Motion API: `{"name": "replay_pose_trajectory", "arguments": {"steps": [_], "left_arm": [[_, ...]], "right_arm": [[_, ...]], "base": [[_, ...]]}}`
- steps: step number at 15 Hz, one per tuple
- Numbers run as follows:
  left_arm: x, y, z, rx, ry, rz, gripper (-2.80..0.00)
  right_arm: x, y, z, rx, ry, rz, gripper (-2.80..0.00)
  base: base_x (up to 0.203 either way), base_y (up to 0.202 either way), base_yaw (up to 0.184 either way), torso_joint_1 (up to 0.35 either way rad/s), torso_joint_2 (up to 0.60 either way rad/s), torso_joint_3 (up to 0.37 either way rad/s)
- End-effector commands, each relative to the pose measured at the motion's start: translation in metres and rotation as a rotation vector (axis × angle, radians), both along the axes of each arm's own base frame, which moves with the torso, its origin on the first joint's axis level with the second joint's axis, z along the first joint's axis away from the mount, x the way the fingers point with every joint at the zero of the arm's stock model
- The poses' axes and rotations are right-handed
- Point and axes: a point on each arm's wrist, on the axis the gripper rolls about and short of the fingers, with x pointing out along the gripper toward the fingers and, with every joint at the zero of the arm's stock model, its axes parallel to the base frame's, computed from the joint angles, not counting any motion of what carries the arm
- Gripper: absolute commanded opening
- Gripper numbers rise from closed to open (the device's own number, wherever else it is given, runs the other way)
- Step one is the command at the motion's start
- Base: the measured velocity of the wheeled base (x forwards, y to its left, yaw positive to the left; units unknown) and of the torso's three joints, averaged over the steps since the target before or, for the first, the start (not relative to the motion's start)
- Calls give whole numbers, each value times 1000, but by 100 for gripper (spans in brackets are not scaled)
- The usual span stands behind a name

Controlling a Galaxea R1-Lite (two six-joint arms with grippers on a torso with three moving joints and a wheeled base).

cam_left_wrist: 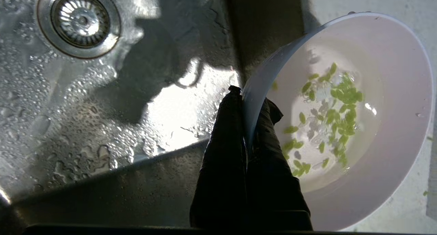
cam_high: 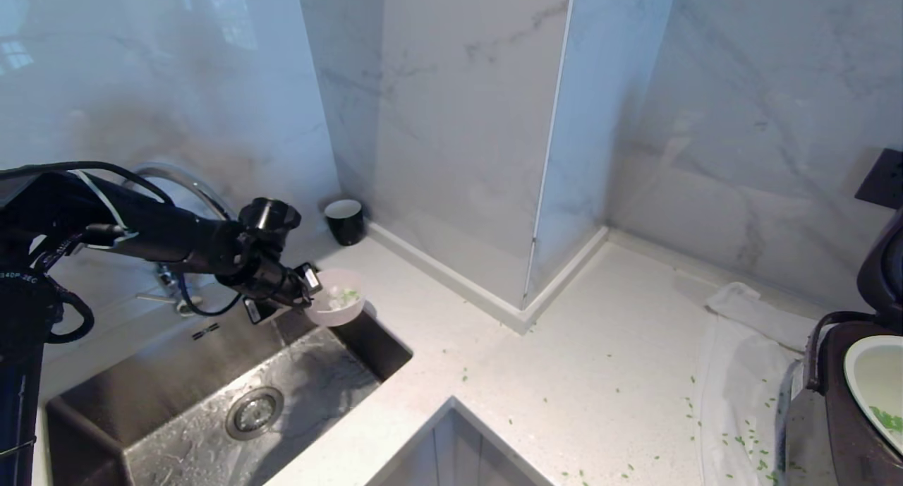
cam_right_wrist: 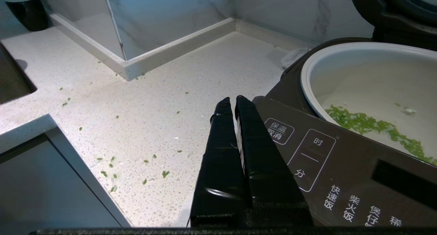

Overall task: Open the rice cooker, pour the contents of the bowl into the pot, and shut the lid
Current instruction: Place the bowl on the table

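The left gripper (cam_left_wrist: 251, 102) pinches the rim of the bowl (cam_high: 338, 299), a small pale pink round bowl held over the back right corner of the sink (cam_high: 211, 408), with wet green bits (cam_left_wrist: 329, 115) clinging inside. At the worktop's (cam_high: 564, 359) right edge the rice cooker (cam_right_wrist: 341, 170) stands with its lid (cam_high: 882, 267) raised, green bits lying in its whitish pot (cam_right_wrist: 368, 81). The right gripper (cam_right_wrist: 232, 103), fingers pressed together, sits beside the cooker's front panel
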Motion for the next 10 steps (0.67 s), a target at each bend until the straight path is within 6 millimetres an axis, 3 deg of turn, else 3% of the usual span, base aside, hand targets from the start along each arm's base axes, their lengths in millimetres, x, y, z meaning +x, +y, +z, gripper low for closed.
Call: {"name": "replay_pose_trajectory", "arguments": {"steps": [1, 6, 10], "left_arm": [[-2, -8, 5, -13, -13, 1, -280], [-4, -10, -3, -26, -105, -4, -280], [-12, -45, -2, -18, -116, -79, -280]], "right_arm": [[0, 0, 0, -1, 1, 1, -280], [0, 0, 0, -1, 1, 1, -280], [0, 0, 0, -1, 1, 1, -280]], "base": [[0, 0, 0, 0, 0, 0], [0, 0, 0, 0, 0, 0], [0, 0, 0, 0, 0, 0]]}}
